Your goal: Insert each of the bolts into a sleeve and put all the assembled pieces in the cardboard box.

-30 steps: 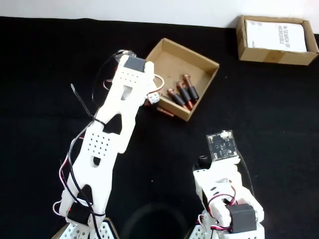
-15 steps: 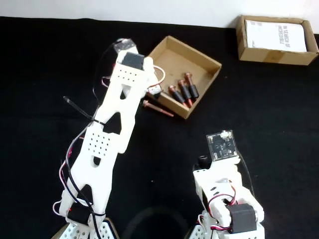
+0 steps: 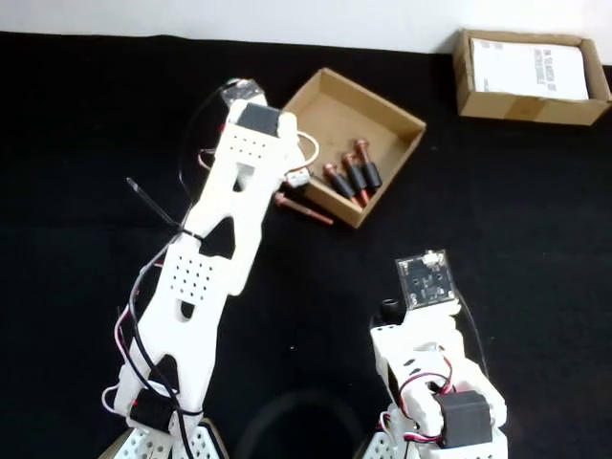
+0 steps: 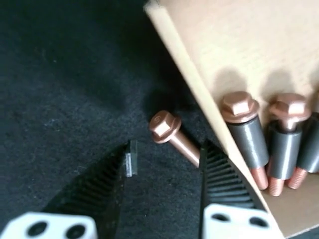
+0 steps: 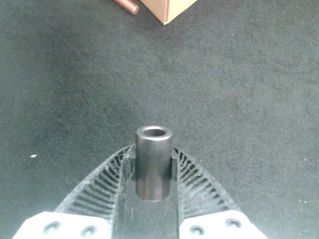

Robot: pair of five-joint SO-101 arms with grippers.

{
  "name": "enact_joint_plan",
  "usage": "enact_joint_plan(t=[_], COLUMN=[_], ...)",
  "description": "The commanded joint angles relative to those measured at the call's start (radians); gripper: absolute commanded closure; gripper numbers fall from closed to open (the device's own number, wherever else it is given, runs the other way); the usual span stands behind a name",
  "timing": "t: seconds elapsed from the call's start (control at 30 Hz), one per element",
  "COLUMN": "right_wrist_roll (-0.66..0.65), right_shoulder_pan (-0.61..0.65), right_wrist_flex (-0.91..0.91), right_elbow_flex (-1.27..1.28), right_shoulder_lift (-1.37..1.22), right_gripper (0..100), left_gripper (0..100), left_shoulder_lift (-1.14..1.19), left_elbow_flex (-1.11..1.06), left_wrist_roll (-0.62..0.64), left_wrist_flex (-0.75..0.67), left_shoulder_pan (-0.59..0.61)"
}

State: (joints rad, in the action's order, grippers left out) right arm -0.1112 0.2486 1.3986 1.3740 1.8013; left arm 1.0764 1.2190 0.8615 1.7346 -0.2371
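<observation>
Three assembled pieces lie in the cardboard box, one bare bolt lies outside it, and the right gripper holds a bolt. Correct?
The right gripper holds a sleeve, not a bolt, as the right wrist view shows. Three assembled pieces lie in the cardboard box, one bare bolt outside it.

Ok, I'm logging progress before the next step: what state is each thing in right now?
loose bolt: lying on the table beside the box, no sleeve on it.
sleeved bolts: three, lying in the box.
cardboard box: open.
spare sleeve: upright, empty, gripped.
left gripper: open, just by the loose bolt.
right gripper: shut on the spare sleeve.
</observation>
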Motion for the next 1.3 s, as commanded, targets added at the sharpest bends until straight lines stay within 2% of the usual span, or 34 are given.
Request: enact_joint_plan(t=[0.0,0.37,0.5,0.57,0.7,0.73,1.1,1.27], right_wrist_roll=[-0.003,-0.003,-0.002,-0.002,-0.002,-0.002,-0.002,-0.032], right_shoulder_pan=[-0.01,-0.01,-0.012,-0.013,-0.013,-0.013,-0.015,-0.015], right_wrist_flex=[-0.021,-0.021,-0.021,-0.021,-0.021,-0.021,-0.03,-0.239], right_elbow_flex=[-0.002,-0.002,-0.002,-0.002,-0.002,-0.002,-0.002,-0.004], right_shoulder_lift=[0.004,0.004,0.004,0.004,0.004,0.004,0.005,0.004], right_gripper=[99.2,99.2,99.2,99.2,99.2,99.2,99.2,99.2], left_gripper=[79,79,79,83,100,98,99,99], left_shoulder_lift=[-0.013,0.165,0.177,0.185,0.194,0.194,0.186,0.117], left_elbow_flex=[0.001,0.012,0.082,0.108,0.122,0.122,0.124,0.139], left_wrist_roll=[0.008,0.014,0.068,0.08,0.08,0.077,0.072,-0.075], left_wrist_flex=[0.008,0.005,0.005,0.005,0.006,0.008,0.012,0.02], left_shoulder_pan=[-0.048,-0.048,-0.013,0.005,0.039,0.042,0.038,0.004])
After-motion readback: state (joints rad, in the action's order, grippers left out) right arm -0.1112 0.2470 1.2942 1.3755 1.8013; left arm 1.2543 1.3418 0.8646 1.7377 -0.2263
